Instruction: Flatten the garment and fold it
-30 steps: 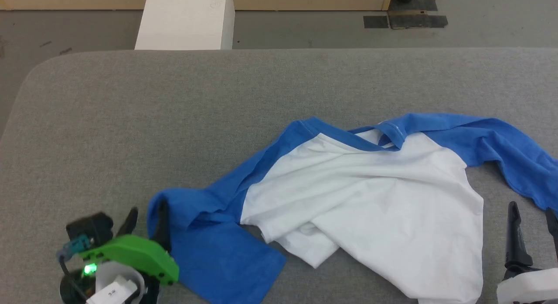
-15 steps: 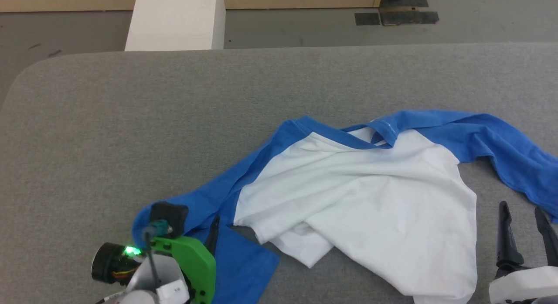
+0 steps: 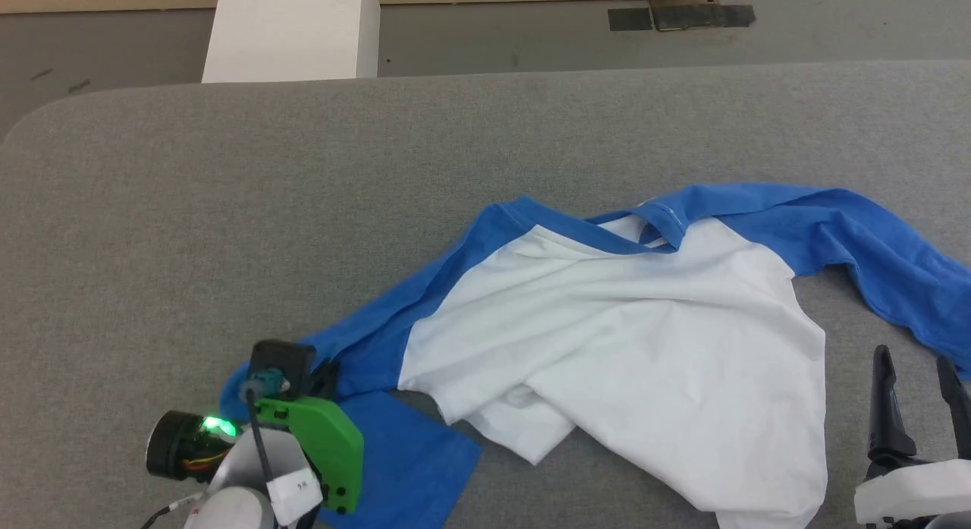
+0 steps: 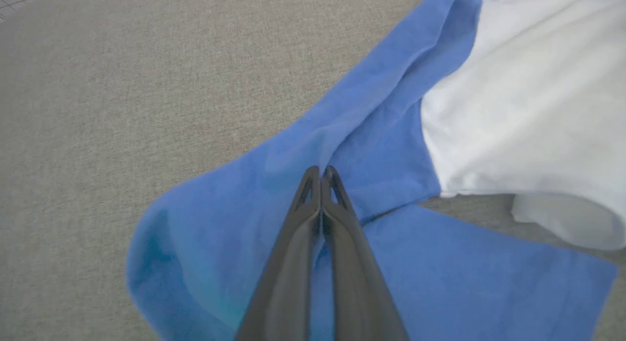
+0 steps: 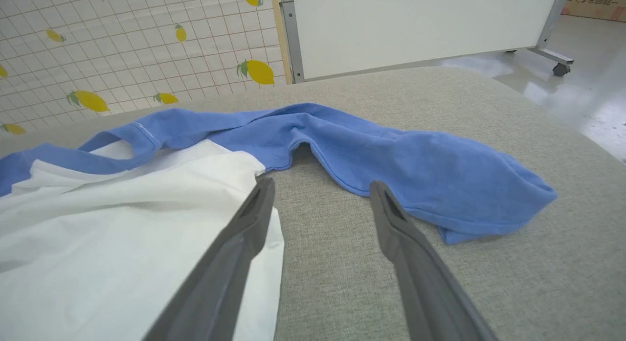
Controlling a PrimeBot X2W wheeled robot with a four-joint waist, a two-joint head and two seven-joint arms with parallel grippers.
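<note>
Slip risk: left claw is shut at blue sleeve of garment; grip can't be told. If barely pinched, cloth is lost on pull. Right claw is spread wide, w/ nothing held.

The garment is showing a white body, with royal-blue sleeves and shoulders and a blue collar. The counter is wearing a plain, faintly speckled grey weave. The left claw and the right claw are both showing dark grey fingers. A bracket on the left wrist is showing bright green, and a light is glowing green. A wall sheet is carrying a white grid dotted with yellow lemons and green leaves; the panel is showing plain white. The floor is showing dull grey with dark patches.
</note>
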